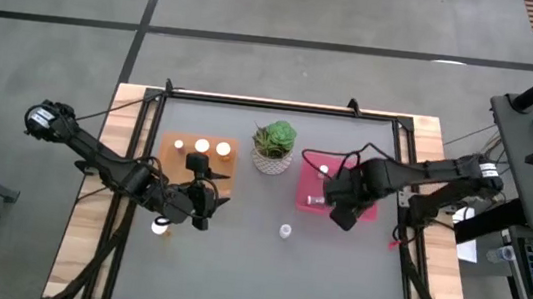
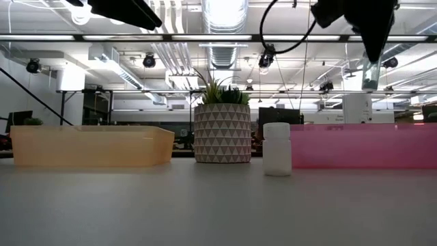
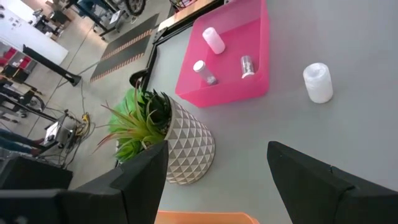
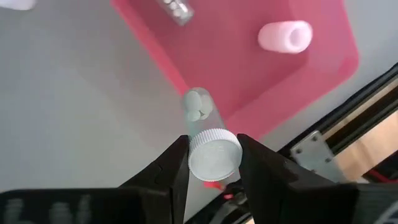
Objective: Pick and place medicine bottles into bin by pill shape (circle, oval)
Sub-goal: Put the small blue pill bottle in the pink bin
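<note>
My right gripper (image 4: 213,163) is shut on a slim clear bottle (image 4: 199,112) with a white cap, above the pink-red tray's (image 1: 317,165) near edge. Three more bottles (image 4: 285,36) lie in that tray. My left gripper (image 3: 217,180) is open and empty by the orange tray's (image 1: 173,161) near right corner. Three white-capped bottles (image 1: 201,146) stand in the orange tray. One white bottle (image 1: 284,231) stands upright on its base on the table between the trays, and it also shows in the low view (image 2: 276,149). Another bottle (image 1: 159,225) stands near my left arm. My right gripper pinches the bottle's white cap (image 4: 214,155) between its two fingers, one on each side of the cap. The clear body, with white pills inside, points away from the fingers toward the tray below. The bottle is lifted clear of the tray and the table.
A green plant in a white patterned pot (image 1: 273,148) stands between the two trays at the far middle. Bare grey table (image 1: 262,280) lies toward the near edge. A dark frame rail (image 1: 282,103) runs along the far edge.
</note>
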